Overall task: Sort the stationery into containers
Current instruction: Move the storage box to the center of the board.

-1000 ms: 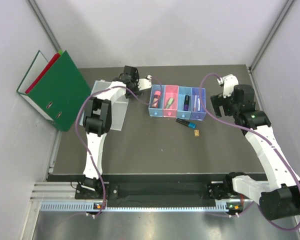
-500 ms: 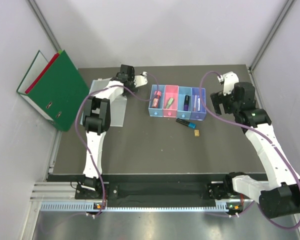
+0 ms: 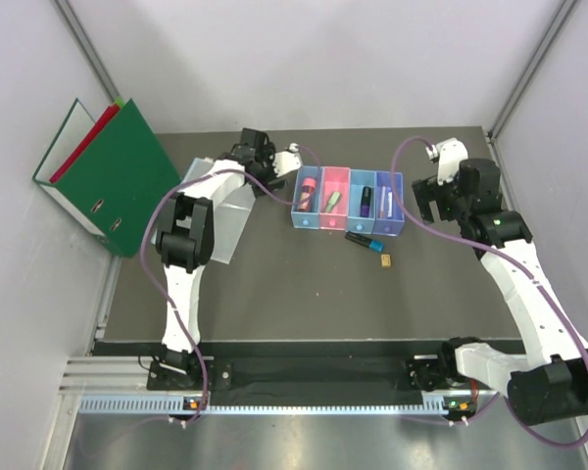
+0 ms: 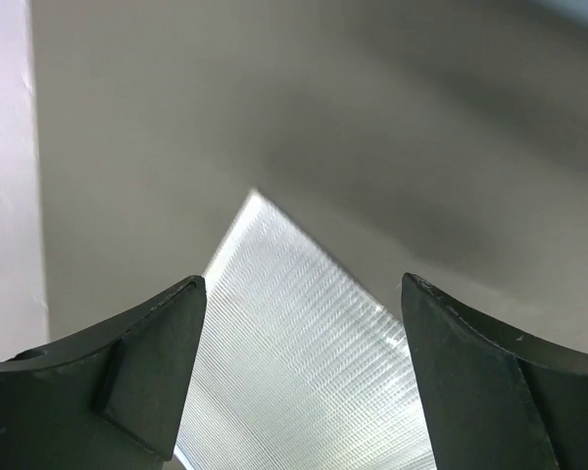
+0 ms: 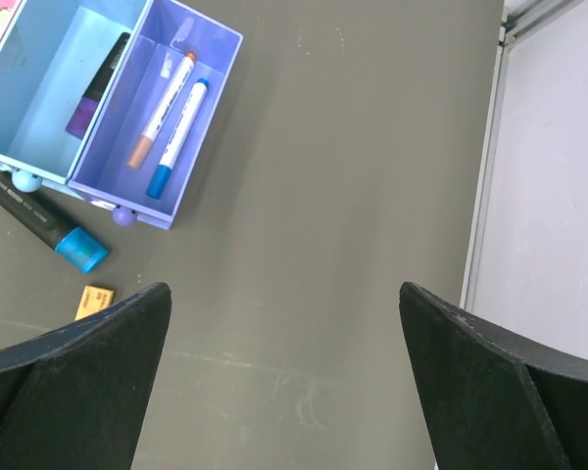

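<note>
The four joined containers (image 3: pixel 348 227) stand mid-table: light blue with a pink-capped glue stick (image 3: pixel 308 190), pink with a green highlighter (image 3: pixel 332 201), blue with a black marker (image 3: pixel 367 201), purple with two pens (image 3: pixel 387 204). A black marker with a blue cap (image 3: pixel 364 239) and a tan block (image 3: pixel 384 260) lie on the table in front. My right gripper (image 3: pixel 427 204) is open and empty beside the purple bin (image 5: pixel 219 98); its view shows the blue-capped marker (image 5: pixel 44 223) and block (image 5: pixel 96 301). My left gripper (image 4: pixel 302 284) is open over a corner of the clear sleeve (image 4: pixel 304 343).
The clear plastic sleeve (image 3: pixel 211 230) lies left of the bins under the left arm. Green and red ring binders (image 3: pixel 118 176) lean at the far left. Walls close in the table at the back and right, with a metal rail (image 5: pixel 485 196) near my right gripper.
The left wrist swung a little to the left and then back over the sleeve's corner. The right gripper shifted slightly away from the bins. The sleeve shifted and turned; no other stationery moved.
</note>
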